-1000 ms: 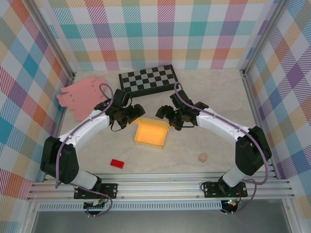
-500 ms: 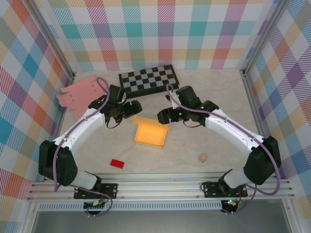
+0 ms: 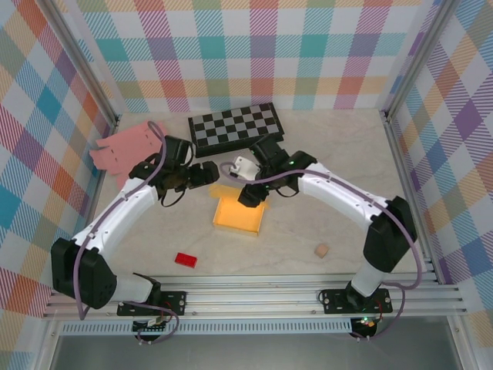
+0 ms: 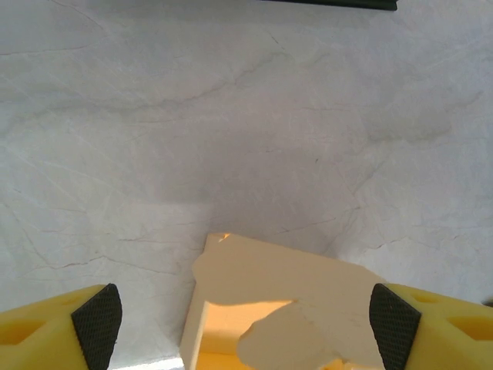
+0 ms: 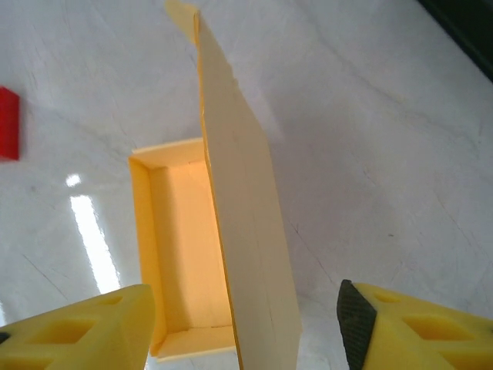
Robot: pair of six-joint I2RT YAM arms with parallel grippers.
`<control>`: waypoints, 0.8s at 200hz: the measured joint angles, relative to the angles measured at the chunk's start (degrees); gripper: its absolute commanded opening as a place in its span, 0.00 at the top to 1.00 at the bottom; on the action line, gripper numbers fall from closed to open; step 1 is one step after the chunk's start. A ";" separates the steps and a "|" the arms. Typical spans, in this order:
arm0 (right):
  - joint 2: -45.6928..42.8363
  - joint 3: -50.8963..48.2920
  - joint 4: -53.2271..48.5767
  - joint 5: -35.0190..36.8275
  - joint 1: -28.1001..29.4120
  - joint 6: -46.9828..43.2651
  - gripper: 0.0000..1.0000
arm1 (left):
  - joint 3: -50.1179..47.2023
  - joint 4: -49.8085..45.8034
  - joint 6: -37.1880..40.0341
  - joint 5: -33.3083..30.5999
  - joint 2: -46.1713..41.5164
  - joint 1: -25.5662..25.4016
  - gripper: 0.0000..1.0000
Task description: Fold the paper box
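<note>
**A:** As the overhead camera has it, where is the paper box (image 3: 239, 216)?

**B:** Around the middle of the worktop, open side up, with a flap (image 3: 225, 190) raised along its far side. The left gripper (image 3: 209, 175) hangs just off the box's far left corner, and the right gripper (image 3: 250, 197) is over its far edge. A checkerboard (image 3: 235, 127) lies at the worktop's far edge, with pink sheets (image 3: 127, 150) toward the far left corner. A red block (image 3: 185, 260) and a tan cube (image 3: 322, 250) sit nearer the near edge.

**A:** And from the left wrist?

**B:** Its fingers (image 4: 96, 316) are spread wide, released. The pale flap shows between them, ungripped.

**A:** The right wrist?

**B:** The jaws are spread there too. Its fingers (image 5: 92, 331) straddle the upright flap, seen edge-on, with a gap on each side. The box's open tray lies beside the flap.
</note>
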 measured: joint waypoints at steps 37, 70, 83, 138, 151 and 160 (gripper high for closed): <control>4.46 1.51 -2.62 1.90 0.87 -5.49 0.84 | -4.57 0.61 4.72 2.19 -5.18 0.09 0.20; 4.04 1.70 -3.48 2.86 0.68 -10.36 0.97 | -10.19 5.53 7.39 3.65 -12.94 0.11 0.20; 3.54 1.70 -4.15 2.95 0.31 -11.69 0.97 | -12.94 8.13 7.32 4.13 -14.40 0.11 0.20; -3.26 -5.84 -2.16 5.07 -0.31 -14.73 0.94 | -16.09 15.69 -5.18 5.81 -7.13 0.33 0.04; -4.98 -8.66 0.09 5.35 -0.37 -15.10 0.94 | -13.14 15.50 -9.97 6.29 -3.85 0.33 0.03; -6.10 -10.49 2.08 5.35 -0.37 -15.32 0.94 | -10.67 15.15 -13.14 6.60 -1.73 0.33 0.03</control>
